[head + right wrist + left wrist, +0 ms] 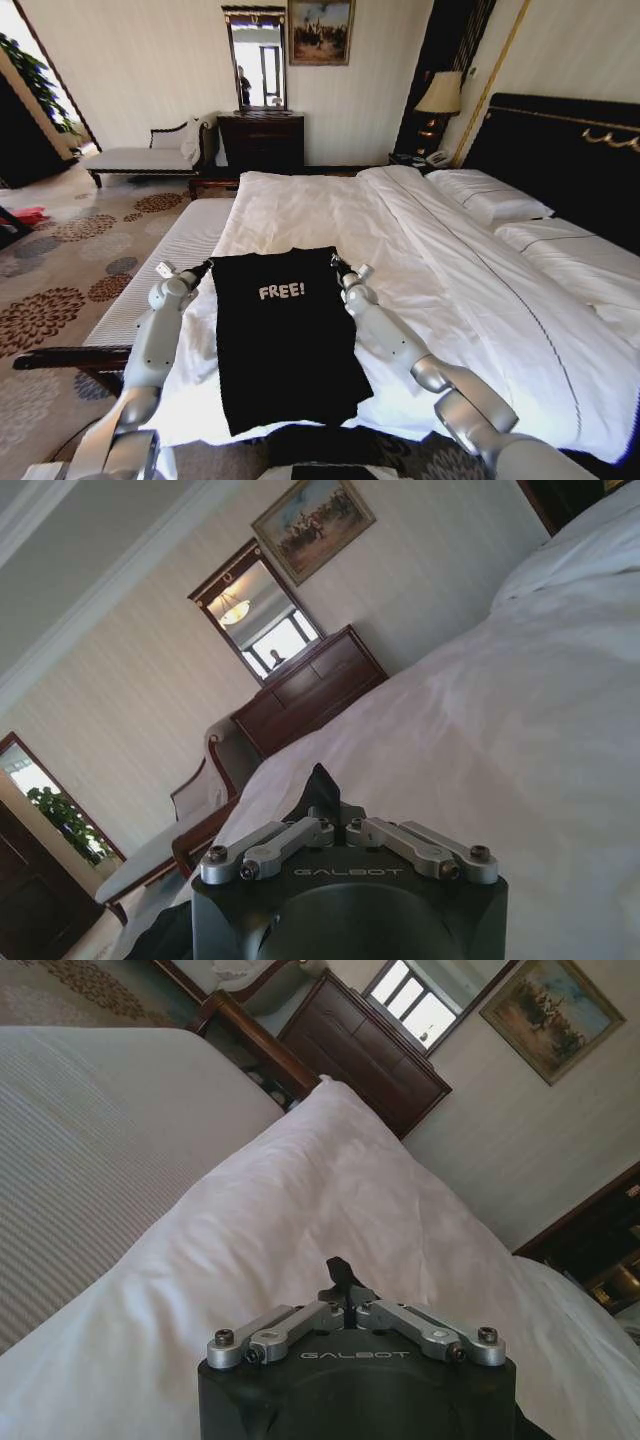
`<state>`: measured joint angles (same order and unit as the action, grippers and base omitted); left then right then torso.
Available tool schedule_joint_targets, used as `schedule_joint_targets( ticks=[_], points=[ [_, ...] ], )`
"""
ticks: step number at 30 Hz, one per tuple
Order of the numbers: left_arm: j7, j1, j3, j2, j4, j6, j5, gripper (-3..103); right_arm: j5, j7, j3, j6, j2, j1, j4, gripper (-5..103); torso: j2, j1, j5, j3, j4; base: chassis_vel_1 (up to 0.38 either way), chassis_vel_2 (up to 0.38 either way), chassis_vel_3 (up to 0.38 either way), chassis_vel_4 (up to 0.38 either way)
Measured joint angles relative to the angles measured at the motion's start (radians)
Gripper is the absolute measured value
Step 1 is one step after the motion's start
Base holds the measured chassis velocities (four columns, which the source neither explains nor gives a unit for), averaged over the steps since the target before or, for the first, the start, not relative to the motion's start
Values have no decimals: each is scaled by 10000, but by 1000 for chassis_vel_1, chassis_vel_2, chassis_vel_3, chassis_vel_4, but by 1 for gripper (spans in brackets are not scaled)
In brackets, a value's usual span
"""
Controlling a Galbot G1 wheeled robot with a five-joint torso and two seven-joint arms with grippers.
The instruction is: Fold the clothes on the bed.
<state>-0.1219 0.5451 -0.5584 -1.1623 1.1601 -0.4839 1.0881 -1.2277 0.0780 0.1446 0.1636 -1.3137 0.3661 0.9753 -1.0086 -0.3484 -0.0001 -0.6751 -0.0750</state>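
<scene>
Holding the black T-shirt (283, 335) by its two top corners, I had it stretched flat on the near part of the bed (470, 300), print side up with the white "FREE!" toward the far side of the bed and its hem at the near side edge. My left gripper (208, 265) sat at the shirt's left shoulder corner, and my right gripper (338, 264) at the right one. In each wrist view my fingers (338, 1272) were drawn together to a dark point over the white duvet (330, 1190), and from the head view I judged them pinched on the shirt's shoulder fabric, though the cloth itself was hard to make out between them.

To my mind the step in hand was spreading the shirt out flat, drawing the top edge away from the hem. To do it well I needed both hands level and equally far apart, so the collar line stayed straight and taut without dragging the soft fabric. Lifting just clear of the duvet would have kept it from bunching the bedding. One hand leading would have skewed the shirt. The sleeves already looked tucked in, so the sides should have lined up.
</scene>
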Motion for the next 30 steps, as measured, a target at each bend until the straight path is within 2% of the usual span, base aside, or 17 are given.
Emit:
schedule_joint_targets(
  ticks=[11,17,23,25,27,28,30],
  points=[
    [111,-1702,576,407,-792,47,262,0,-367,324,266,-36,-12,-1400,-10,0,0,-2,0,0,-2,0,0,0,0],
    [124,-1750,709,588,-658,15,433,0,-359,366,517,-75,118,-1467,70,0,-2,-1,2,0,-4,0,0,0,0],
    [28,242,433,884,1212,-75,762,0,-209,511,710,-59,668,-403,1113,0,-1,-1,-1,0,0,0,0,0,0],
    [19,554,346,941,1574,-85,824,0,-207,600,715,-59,790,-173,1395,0,-2,0,0,1,-1,0,0,0,0],
    [-35,1483,49,1124,2602,-110,1068,0,-235,976,717,-58,1214,381,2209,0,-2,2,5,2,0,0,0,0,0],
    [-35,1483,49,1124,2602,-110,1068,0,-235,976,717,-58,1214,381,2209,0,-2,2,5,2,0,0,0,0,0],
    [-92,2486,-356,1336,3633,-176,1417,0,-271,1456,719,-58,1916,955,3271,0,-2,4,3,3,-3,0,0,0,0]
  ],
)
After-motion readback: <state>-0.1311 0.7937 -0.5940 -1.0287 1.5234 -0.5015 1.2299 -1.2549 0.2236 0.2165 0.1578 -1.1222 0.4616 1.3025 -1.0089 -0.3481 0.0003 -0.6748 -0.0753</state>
